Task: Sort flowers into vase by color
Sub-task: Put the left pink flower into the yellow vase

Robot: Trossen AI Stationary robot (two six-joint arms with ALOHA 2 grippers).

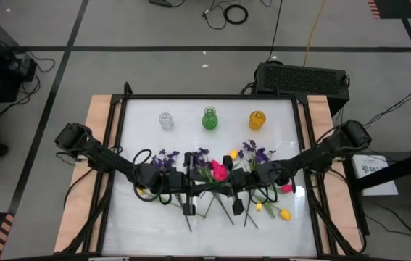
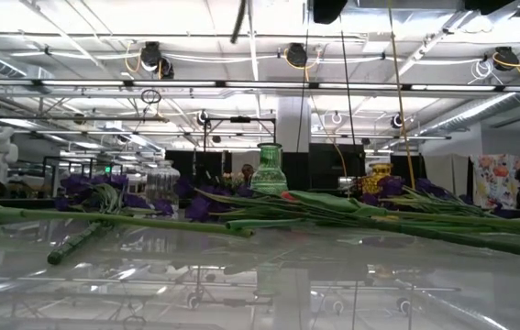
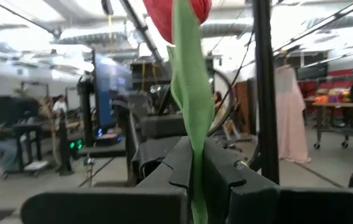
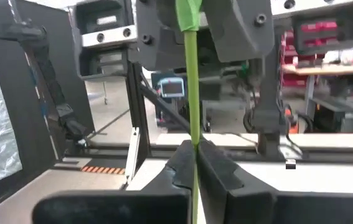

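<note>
1. Both arms reach in over the middle of the tabletop (image 1: 140,225) and meet there, up in the air.
2. The left gripper (image 3: 196,163) has its two fingers squeezed tight on the green stem of a pink-red tulip (image 1: 219,171). The red bud sits just above the fingers.
3. The right gripper (image 4: 194,163) is pinched shut on the same thin green stem (image 4: 192,93), a bit farther along it. So both grippers hold one flower between them.
4. Three small vases stand in a row near the far edge: a clear vase (image 1: 166,120) on the left, a green vase (image 1: 209,118) in the middle and a yellow vase (image 1: 256,119) on the right. I see no flowers in them.
5. The other flowers lie flat in a loose heap across the middle of the tabletop. Purple blossoms (image 1: 165,158) lie toward the vases.
6. Yellow tulips (image 1: 283,214) lie near the right edge, closer to the near side. Another pink bud (image 1: 286,188) lies just beside them.
7. Long green stems (image 2: 131,220) stretch toward the near edge.
</note>
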